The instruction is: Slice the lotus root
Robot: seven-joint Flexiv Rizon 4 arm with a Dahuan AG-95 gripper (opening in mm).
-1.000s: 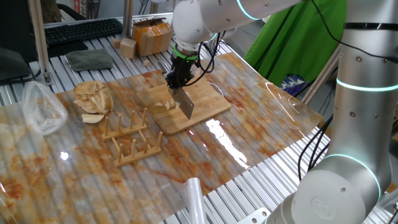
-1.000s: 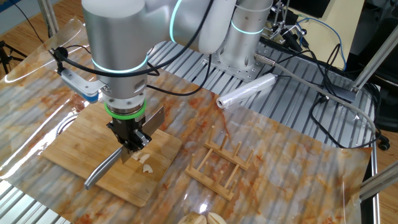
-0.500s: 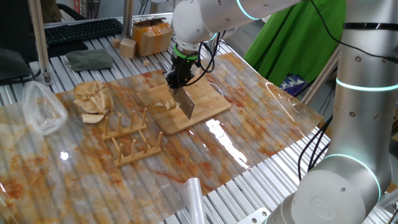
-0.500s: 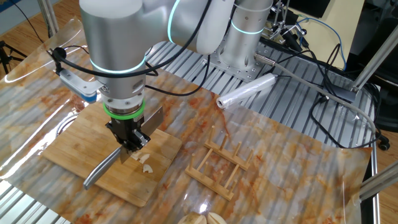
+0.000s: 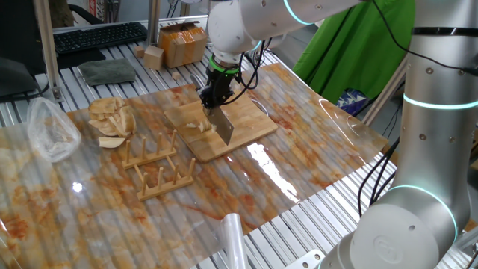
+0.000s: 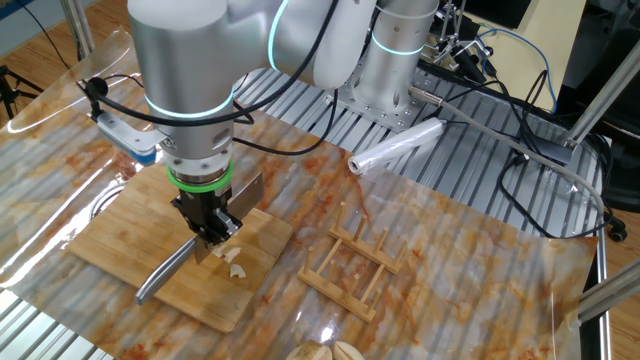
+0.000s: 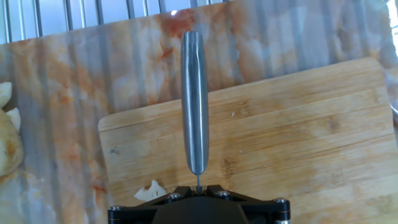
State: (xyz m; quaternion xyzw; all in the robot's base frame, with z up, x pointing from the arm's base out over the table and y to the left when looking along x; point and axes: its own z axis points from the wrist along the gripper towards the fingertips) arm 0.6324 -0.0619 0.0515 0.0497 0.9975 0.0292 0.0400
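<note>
The arm reaches down over the surface, its wrist pointing straight down. The tool (image 6: 207, 232) hangs low, its black fingers (image 5: 213, 93) closed together around a knife (image 7: 194, 102), just above the board.

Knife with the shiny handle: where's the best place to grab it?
Grab the silver steel knife by its long rounded handle, close to the blade, coming from above. The handle sticks out level over the bamboo cutting board and looks slim enough to pinch across. The claw grips it by the top of the blade, just past the handle, beside the pale lotus root bits.
</note>
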